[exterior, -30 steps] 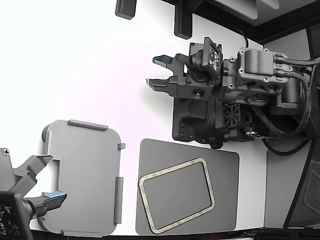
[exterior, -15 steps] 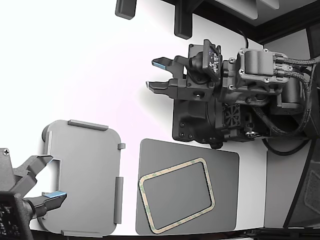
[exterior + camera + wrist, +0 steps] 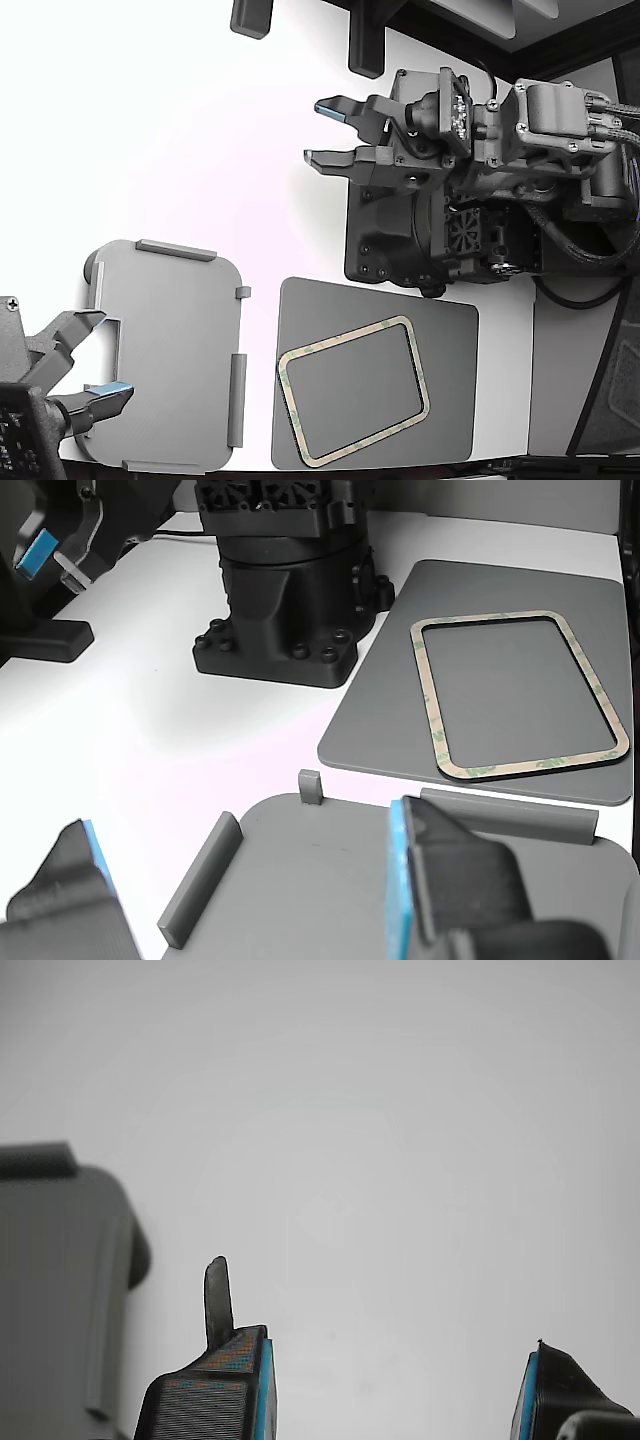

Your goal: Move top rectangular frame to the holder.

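Observation:
The rectangular frame (image 3: 345,339), with its cream border mottled green, lies flat on the dark grey mat (image 3: 450,420) at the bottom of the exterior view. It also shows in the other view (image 3: 490,618). The light grey holder (image 3: 170,350) lies on the table at the exterior view's left, and its corner shows in the wrist view (image 3: 50,1290). My gripper (image 3: 316,130) is open and empty, high above the white table, far from both the frame and the holder. Its blue-padded fingers (image 3: 225,1380) frame bare table in the wrist view.
A second arm's gripper (image 3: 95,355) stands open over the holder's left edge in the exterior view, and its blue pads fill the front of the other view. My arm's black base (image 3: 400,240) stands just beyond the mat. Dark blocks (image 3: 250,18) stand at the far table edge.
My gripper has shifted toward the exterior view's right and a little up, and the wrist has turned slightly. It has stayed open. The frame, the holder and the second arm have not moved.

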### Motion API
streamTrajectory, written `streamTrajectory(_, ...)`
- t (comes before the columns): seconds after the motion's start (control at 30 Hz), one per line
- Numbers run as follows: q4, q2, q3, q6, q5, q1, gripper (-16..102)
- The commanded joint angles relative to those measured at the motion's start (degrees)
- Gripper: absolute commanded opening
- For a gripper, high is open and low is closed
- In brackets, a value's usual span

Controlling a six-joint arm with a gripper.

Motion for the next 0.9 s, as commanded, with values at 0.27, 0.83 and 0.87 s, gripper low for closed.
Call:
streamTrajectory(0.27,10.3,-14.5,-24.1,-14.5,-0.6,11.2,99)
streamTrajectory(0.83,22.5,-35.9,-37.2,-22.7,-4.0,33.1,100)
streamTrajectory(0.87,22.6,-37.0,-37.0,-24.0,-4.0,34.0,100)
